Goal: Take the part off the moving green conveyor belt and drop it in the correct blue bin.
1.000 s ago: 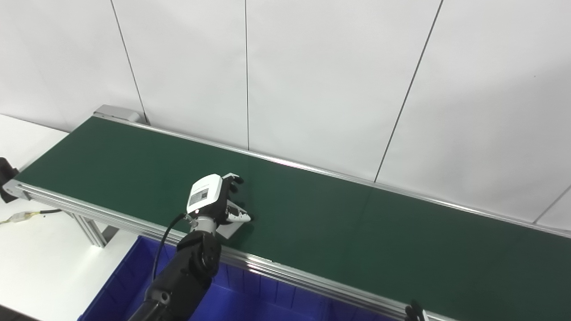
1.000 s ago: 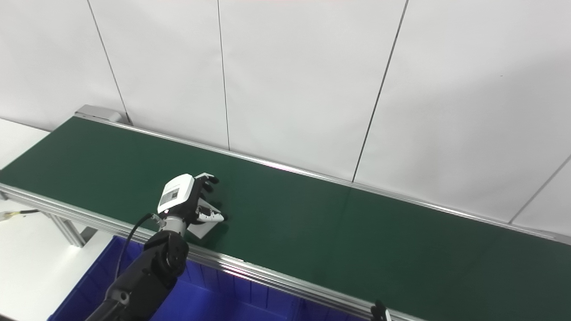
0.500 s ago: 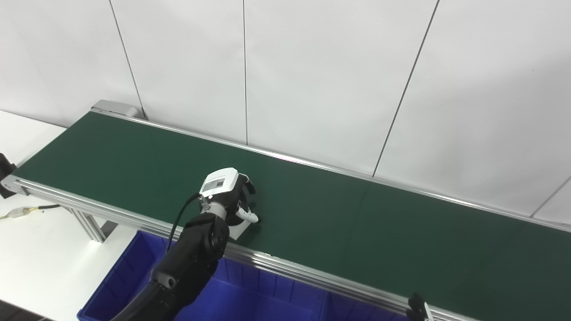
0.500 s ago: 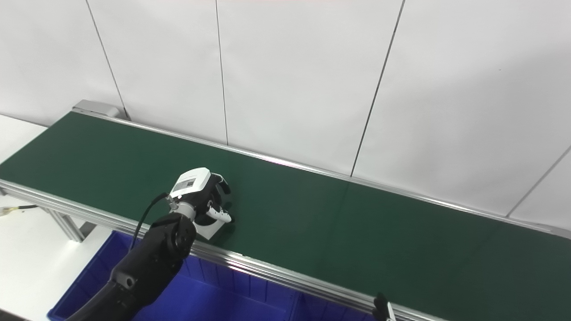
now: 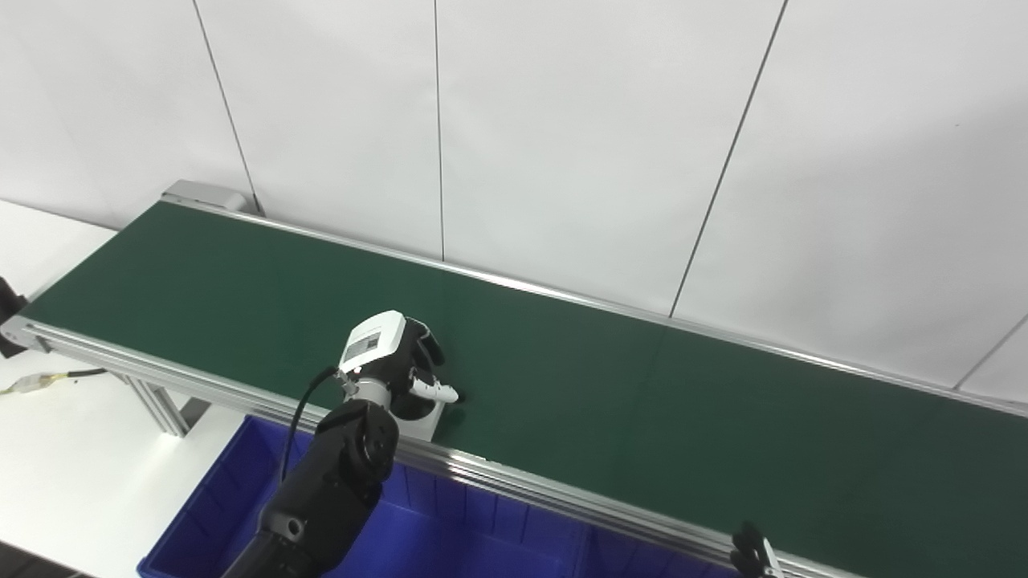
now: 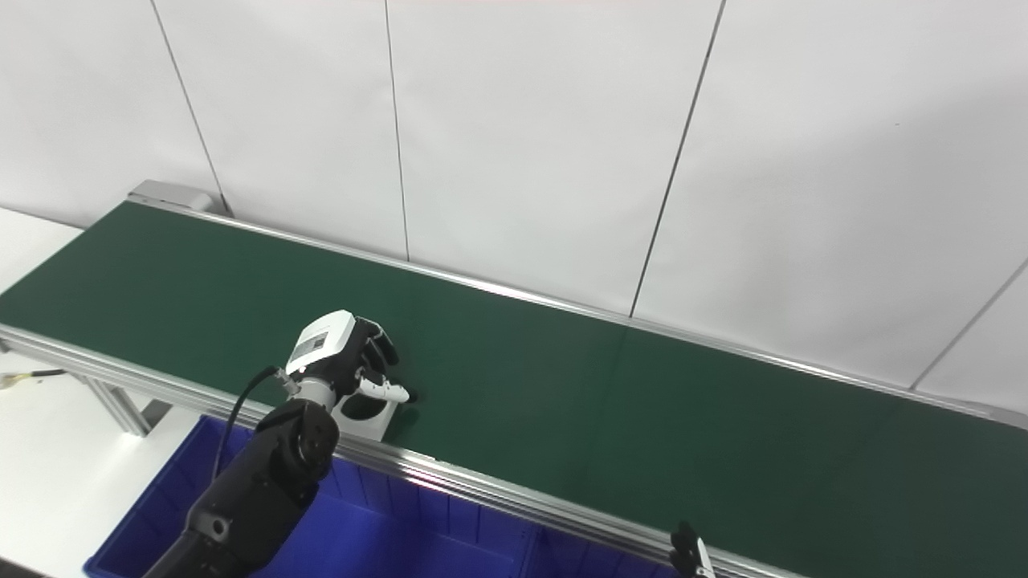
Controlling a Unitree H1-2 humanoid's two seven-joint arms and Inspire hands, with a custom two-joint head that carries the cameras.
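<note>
The part (image 5: 419,417) is a flat light-grey plate with a round dark hole. It sits at the near edge of the green conveyor belt (image 5: 642,401), partly over the metal rail. My left hand (image 5: 395,360) is on top of it, fingers curled down over its far edge and thumb against its right side, so it is shut on the plate. The blue bin (image 5: 450,538) lies directly below the rail, under my left forearm. Of my right hand (image 5: 751,554) only a dark tip shows at the bottom edge.
The belt's aluminium rail (image 5: 562,499) runs between the belt and the bin. A white wall stands close behind the belt. A white tabletop (image 5: 72,449) with a cable (image 5: 48,384) lies to the left, beside the belt's support leg (image 5: 165,409).
My left hand has closed over the plate and drawn it back toward the near rail, so the hole now shows below the hand. The camera shifted slightly.
</note>
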